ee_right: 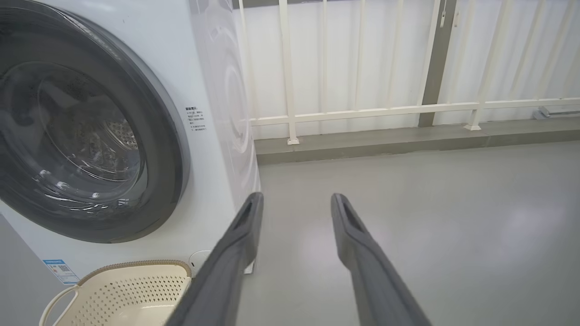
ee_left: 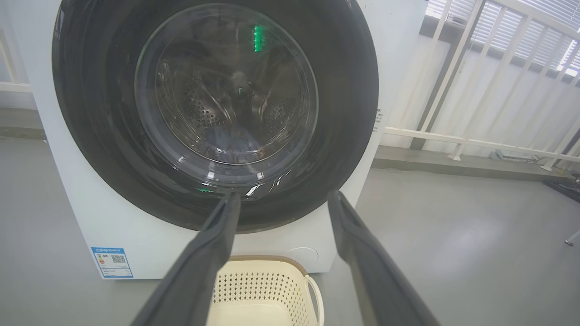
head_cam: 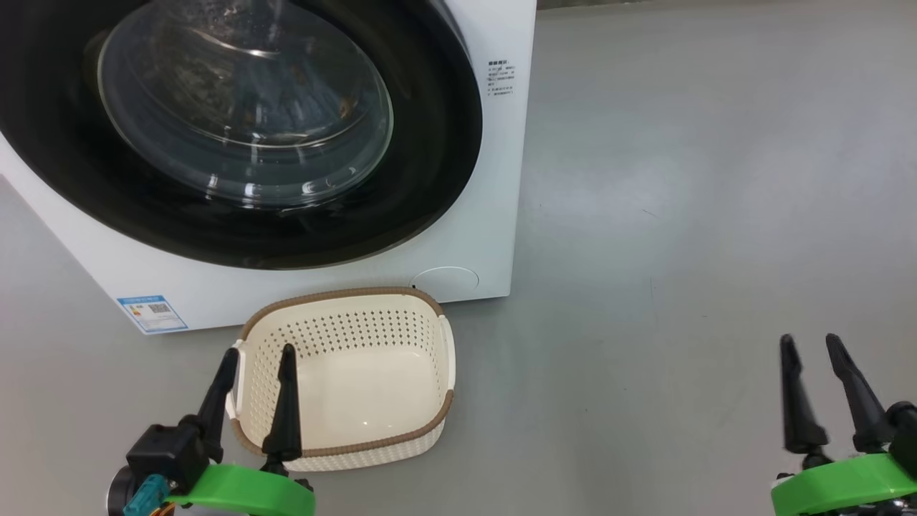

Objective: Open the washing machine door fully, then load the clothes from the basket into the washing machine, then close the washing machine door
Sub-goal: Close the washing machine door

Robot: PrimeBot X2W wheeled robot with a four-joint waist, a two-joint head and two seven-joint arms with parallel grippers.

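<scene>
Cream perforated basket (head_cam: 344,326), brown-rimmed; white washing machine (head_cam: 473,236).

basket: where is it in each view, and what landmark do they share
Head view: basket lower centre-left, in front of the washing machine.
Left wrist view: bottom edge, centre, partly cut off.
Right wrist view: bottom left corner, partly cut off.
Shared landmark: the blue label sticker on the machine's lower front corner.

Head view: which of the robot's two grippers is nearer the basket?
The left gripper: its fingers overlap the basket's left side, whereas the right gripper hangs over bare floor well off to the right.
</scene>
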